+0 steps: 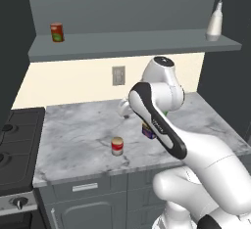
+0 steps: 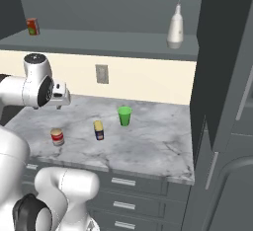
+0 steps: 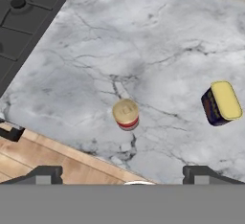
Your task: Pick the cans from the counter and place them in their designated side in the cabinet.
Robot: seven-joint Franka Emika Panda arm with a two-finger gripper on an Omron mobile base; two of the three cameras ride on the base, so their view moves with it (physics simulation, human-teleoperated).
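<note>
1. The pincer (image 3: 122,174) hangs above the table with its jaws spread wide and nothing between them; in the hand view its two dark fingertips (image 3: 46,174) stand far apart at the bottom, over the table's front edge.
2. The red-and-white can (image 3: 126,114) with a tan lid stands upright on the marble table (image 1: 78,130), near the front edge, just ahead of the pincer and between the lines of its two tips.
3. The dark blue can (image 2: 99,130) with a yellow top stands upright a little further back and to the right of the red-and-white one, well apart from it.
4. A green cup (image 2: 124,116) stands upright beyond the blue can, just to its right, toward the wall.
5. A black stove (image 1: 17,145) adjoins the table on the left.
6. Above the wall, the dark grey cabinet (image 1: 127,44) has a long open shelf. A red can with green label (image 1: 57,32) stands toward its left end, and a white bottle (image 2: 175,27) with a narrow neck toward its right end.
</note>
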